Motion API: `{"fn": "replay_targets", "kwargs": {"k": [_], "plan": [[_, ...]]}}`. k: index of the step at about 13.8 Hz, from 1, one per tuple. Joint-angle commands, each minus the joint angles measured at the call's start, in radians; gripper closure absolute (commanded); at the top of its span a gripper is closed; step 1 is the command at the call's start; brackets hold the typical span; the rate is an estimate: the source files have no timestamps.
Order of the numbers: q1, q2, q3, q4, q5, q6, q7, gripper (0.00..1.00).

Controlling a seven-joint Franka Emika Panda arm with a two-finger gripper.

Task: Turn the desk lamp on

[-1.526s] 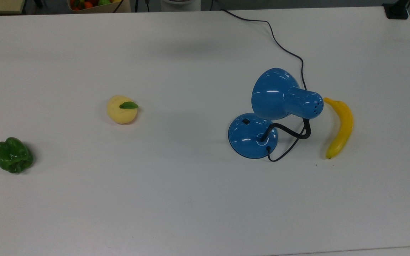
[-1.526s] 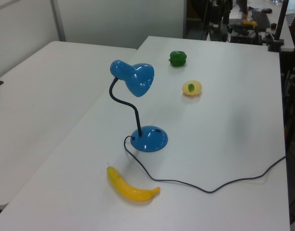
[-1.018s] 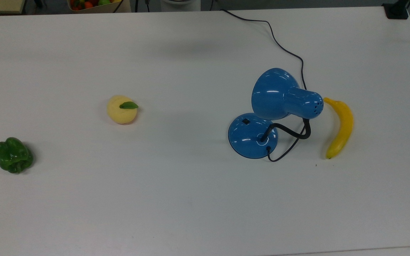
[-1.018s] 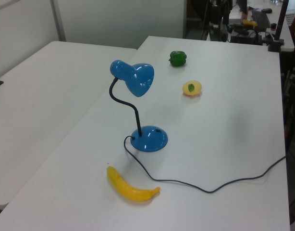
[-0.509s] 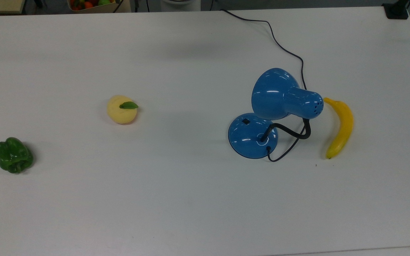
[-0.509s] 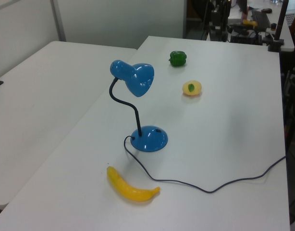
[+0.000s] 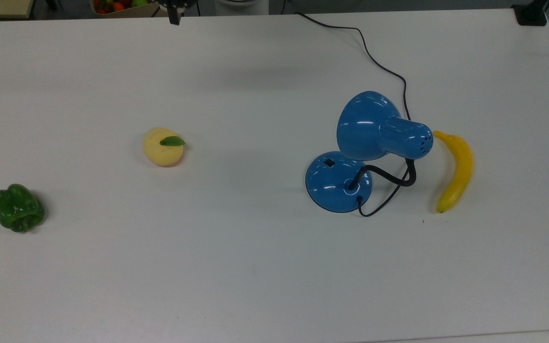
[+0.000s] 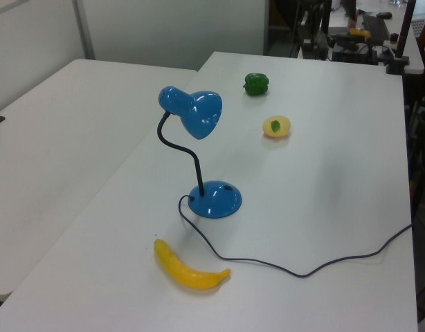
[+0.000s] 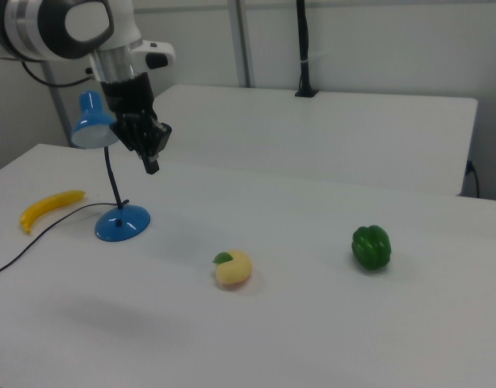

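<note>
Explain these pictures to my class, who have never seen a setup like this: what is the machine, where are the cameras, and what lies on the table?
The machine is a robot arm ending in a gripper, a two-fingered claw. In the right view it hangs above the table, holding nothing. One camera looks straight down; two look from opposite sides. On the white table stand a blue desk lamp with a black cord, and beside it lies a banana. Farther off lie a yellow fruit and a green pepper. The lamp's small black switch sits on its round base.

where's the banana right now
The banana lies on the white table at the top view's right, just right of the desk lamp and its black cord, far from the peach and pepper.
</note>
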Motion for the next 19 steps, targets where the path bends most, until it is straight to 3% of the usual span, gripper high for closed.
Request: {"fn": "replay_targets", "kwargs": {"k": [1,4,7,13,19], "plan": [[0.073,0.033,0.002,-0.053,0.004,0.100,-0.024,1.00],[0.116,0.083,0.009,-0.064,0.007,0.165,-0.025,1.00],[0.171,0.117,0.020,-0.145,0.007,0.313,-0.069,1.00],[0.189,0.247,0.119,-0.152,0.007,0.477,-0.123,1.00],[0.248,0.343,0.124,-0.156,0.006,0.685,-0.129,1.00]]}}
